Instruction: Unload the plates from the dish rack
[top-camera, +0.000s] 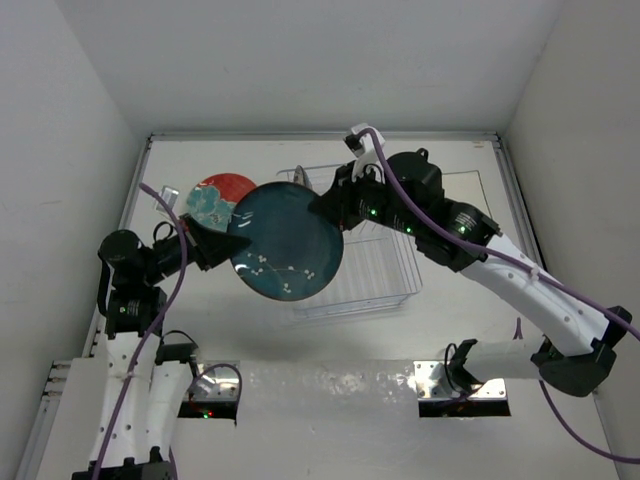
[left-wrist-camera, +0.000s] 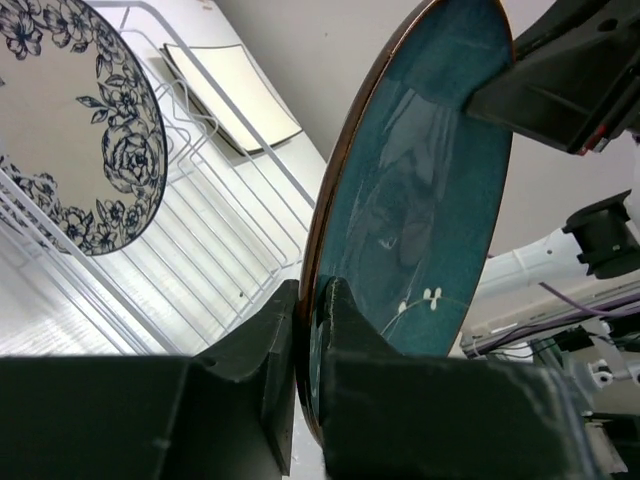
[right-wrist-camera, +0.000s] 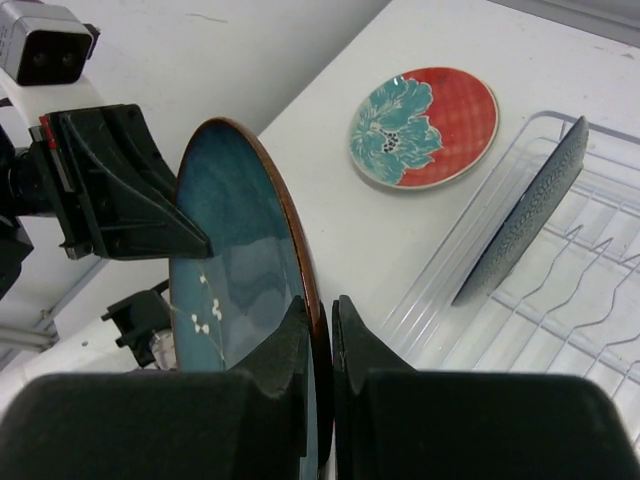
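A plain teal plate (top-camera: 285, 243) with small white blossoms is held in the air, left of the dish rack (top-camera: 385, 275). My left gripper (top-camera: 228, 245) is shut on its left rim, seen close in the left wrist view (left-wrist-camera: 312, 290). My right gripper (top-camera: 325, 210) is shut on the opposite rim, seen close in the right wrist view (right-wrist-camera: 322, 305). A white plate with dark floral pattern (left-wrist-camera: 80, 130) stands upright in the rack (left-wrist-camera: 200, 240). A plate's dark back (right-wrist-camera: 525, 215) shows in the rack in the right wrist view. A red plate with a teal blotch (top-camera: 222, 198) lies flat on the table.
A pale square dark-rimmed plate (left-wrist-camera: 228, 95) lies beyond the rack's far side. White walls close in the table (top-camera: 300, 150) on the left, back and right. The red plate (right-wrist-camera: 425, 128) lies just left of the rack (right-wrist-camera: 560, 300).
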